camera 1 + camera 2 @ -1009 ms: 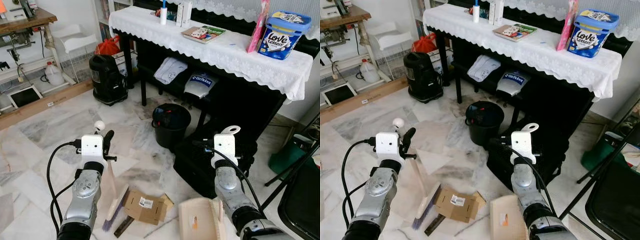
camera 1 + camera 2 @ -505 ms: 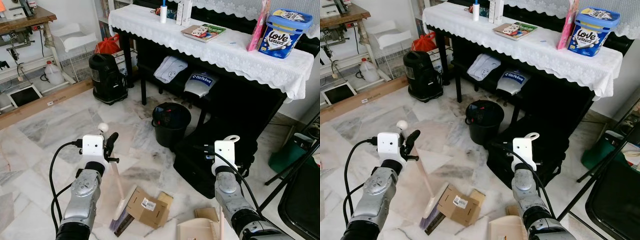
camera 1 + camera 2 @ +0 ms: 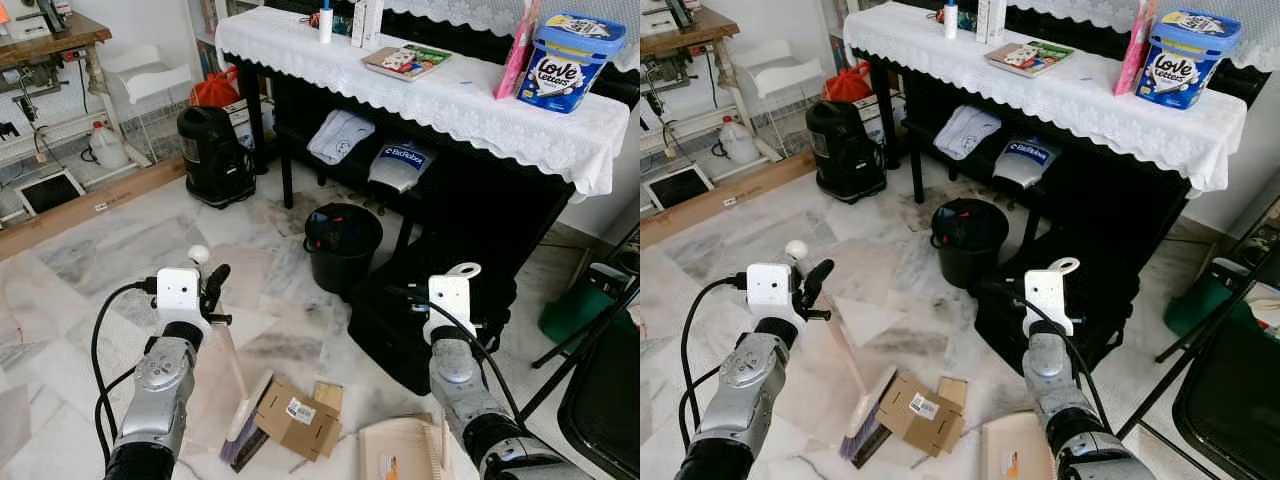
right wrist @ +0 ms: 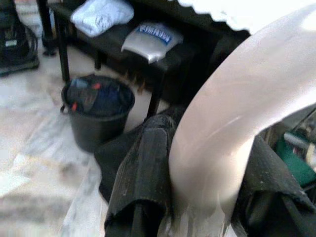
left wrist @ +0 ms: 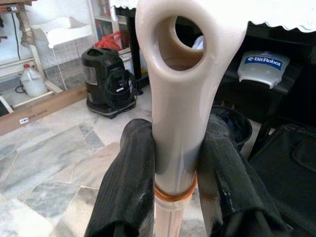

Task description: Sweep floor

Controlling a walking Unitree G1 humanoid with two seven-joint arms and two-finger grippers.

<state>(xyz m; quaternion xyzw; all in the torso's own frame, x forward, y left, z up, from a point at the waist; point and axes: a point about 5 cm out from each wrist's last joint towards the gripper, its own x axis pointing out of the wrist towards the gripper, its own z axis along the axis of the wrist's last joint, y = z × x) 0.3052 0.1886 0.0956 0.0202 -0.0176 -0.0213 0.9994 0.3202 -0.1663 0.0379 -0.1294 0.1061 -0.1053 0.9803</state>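
Glossy marble floor (image 3: 90, 270), cardboard box (image 3: 297, 419)

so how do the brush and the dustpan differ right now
The brush is slim with purple bristles, held by the left gripper, head touching the cardboard box. The dustpan is broad and flat, held by the right gripper, apart from the box. Both are beige plastic.

Bright, even daylight; head views sharp, right wrist view blurred.

Broom (image 3: 238, 405) bristles against flattened cardboard box (image 3: 297, 424), dustpan (image 3: 398, 452) beside.
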